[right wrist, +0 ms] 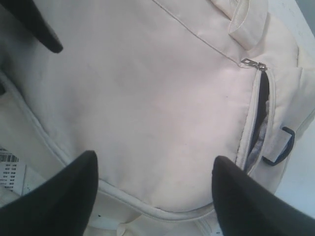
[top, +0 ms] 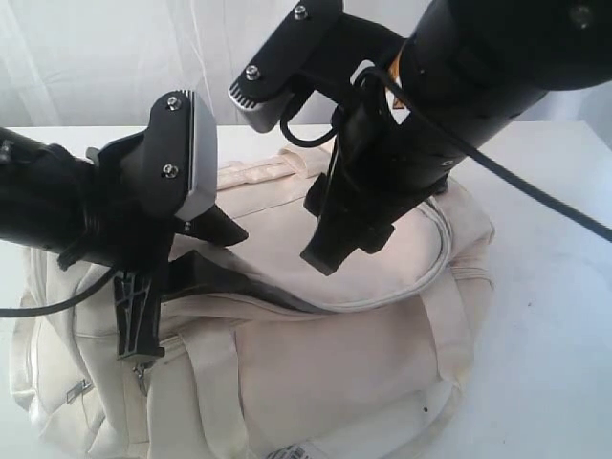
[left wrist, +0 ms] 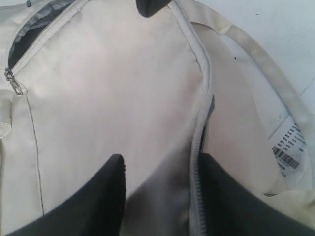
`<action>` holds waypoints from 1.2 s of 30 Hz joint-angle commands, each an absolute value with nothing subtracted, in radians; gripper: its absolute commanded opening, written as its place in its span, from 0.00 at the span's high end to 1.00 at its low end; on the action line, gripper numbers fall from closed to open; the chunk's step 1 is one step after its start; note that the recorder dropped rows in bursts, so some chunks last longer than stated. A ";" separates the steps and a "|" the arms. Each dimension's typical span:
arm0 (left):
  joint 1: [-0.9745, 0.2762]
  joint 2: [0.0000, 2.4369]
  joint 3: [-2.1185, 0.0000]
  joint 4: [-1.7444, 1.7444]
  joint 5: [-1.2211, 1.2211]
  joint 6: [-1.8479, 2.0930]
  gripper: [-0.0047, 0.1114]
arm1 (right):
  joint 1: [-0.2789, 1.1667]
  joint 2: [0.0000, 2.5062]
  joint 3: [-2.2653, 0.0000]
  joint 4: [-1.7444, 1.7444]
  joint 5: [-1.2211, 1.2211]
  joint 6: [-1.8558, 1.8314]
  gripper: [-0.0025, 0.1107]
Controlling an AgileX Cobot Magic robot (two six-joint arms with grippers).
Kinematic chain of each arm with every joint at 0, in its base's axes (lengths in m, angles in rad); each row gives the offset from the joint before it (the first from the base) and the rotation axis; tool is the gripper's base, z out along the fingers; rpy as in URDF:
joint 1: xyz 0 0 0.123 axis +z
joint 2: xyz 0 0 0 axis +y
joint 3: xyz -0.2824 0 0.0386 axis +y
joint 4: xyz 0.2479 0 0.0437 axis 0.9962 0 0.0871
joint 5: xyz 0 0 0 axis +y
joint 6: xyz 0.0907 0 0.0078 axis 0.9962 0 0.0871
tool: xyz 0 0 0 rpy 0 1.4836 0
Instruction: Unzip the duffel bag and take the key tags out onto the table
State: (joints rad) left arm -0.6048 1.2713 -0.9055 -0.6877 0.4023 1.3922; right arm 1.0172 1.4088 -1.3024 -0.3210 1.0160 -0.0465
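Observation:
The cream duffel bag (top: pixel 316 363) lies on the white table (top: pixel 555 287). My left gripper (top: pixel 239 258) is low over the bag's left half. In the left wrist view its jaws (left wrist: pixel 162 169) stand apart astride a raised fold of fabric, and the main zip's edge (left wrist: pixel 197 162) lies against one finger (left wrist: pixel 221 187). My right gripper (top: pixel 344 251) hovers open over the bag's top panel (right wrist: pixel 147 98), with nothing between its fingers (right wrist: pixel 155 169). A side pocket zip (right wrist: pixel 258 113) is partly undone and shows grey lining. The key tags are out of view.
A white paper barcode tag (left wrist: pixel 290 147) lies beside the bag near its webbing strap (left wrist: pixel 275 73). A dark D-ring (right wrist: pixel 283 145) sits by the side pocket. Bare table shows to the right of the bag (top: pixel 564 363).

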 commanded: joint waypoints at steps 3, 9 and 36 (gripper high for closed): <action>-0.610 1.270 -0.898 -0.709 0.410 1.387 0.80 | 1.015 1.398 -1.304 -0.338 1.019 -0.043 0.43; -0.610 1.270 -0.898 -0.725 0.259 1.360 0.96 | 1.015 1.398 -1.304 -0.394 1.042 -0.021 0.43; -0.239 1.761 -1.296 -0.961 -0.214 1.197 0.84 | 1.015 1.398 -1.304 -0.446 1.054 0.057 0.43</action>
State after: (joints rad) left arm -0.2745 1.7488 -1.2774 -0.9117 -0.2969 1.1824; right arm 1.0172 1.4088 -1.3024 -0.4399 1.0476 0.0493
